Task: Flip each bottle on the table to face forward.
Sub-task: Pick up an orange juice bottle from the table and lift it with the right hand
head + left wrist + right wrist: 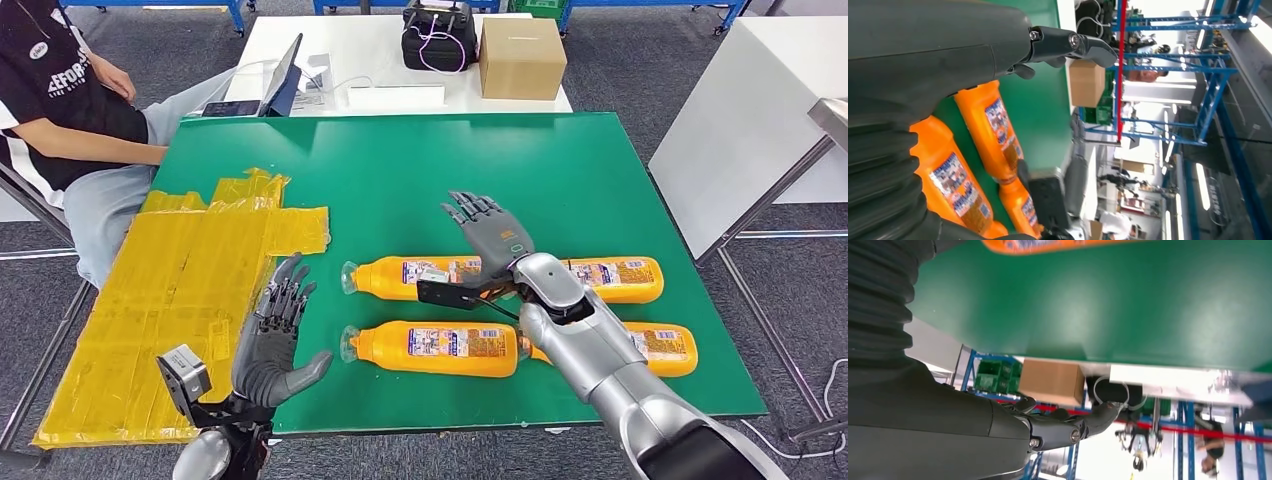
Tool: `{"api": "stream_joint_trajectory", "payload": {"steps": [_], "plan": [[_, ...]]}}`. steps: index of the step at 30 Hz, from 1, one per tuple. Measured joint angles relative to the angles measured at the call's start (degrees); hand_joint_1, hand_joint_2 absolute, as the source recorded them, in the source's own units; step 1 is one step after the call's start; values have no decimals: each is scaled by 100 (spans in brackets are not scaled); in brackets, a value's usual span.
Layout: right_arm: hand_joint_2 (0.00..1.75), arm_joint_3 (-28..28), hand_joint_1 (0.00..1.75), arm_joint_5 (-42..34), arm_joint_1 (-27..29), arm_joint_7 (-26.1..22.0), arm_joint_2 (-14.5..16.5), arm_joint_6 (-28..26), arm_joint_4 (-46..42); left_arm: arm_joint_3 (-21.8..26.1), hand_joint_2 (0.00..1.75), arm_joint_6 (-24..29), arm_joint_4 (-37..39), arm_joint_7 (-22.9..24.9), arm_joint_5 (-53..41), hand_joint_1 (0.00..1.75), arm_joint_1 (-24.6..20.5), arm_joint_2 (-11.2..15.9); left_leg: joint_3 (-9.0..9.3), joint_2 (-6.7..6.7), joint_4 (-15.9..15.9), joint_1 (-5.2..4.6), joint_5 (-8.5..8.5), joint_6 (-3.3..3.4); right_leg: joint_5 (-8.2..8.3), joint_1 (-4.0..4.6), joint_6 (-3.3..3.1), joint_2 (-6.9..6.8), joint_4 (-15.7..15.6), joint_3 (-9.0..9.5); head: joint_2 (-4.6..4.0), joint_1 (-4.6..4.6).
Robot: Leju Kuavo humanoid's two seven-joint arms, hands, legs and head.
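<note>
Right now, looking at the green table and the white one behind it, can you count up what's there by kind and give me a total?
Orange bottles lying on the green table: 4 ()
Yellow taped sheet: 1
Cardboard box: 1
Black bag: 1
Tablet: 1
Total: 8

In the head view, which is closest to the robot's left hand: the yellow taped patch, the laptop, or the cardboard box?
1. Yellow taped patch, right beside the left hand.
2. Laptop, far across on the white table.
3. Cardboard box, farther still, toward the right.
</note>
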Motion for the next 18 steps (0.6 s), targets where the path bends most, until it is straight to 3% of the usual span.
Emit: {"api": "stream_joint_trajectory", "payload": {"steps": [18], "plan": [[175, 351, 0, -292, -416, -53, 709, 360, 1774, -168, 175, -53, 335, 33, 181, 0, -361, -13, -6, 0, 0, 0, 1, -1, 1, 0, -1, 0, 0, -8, 0, 0]]}}
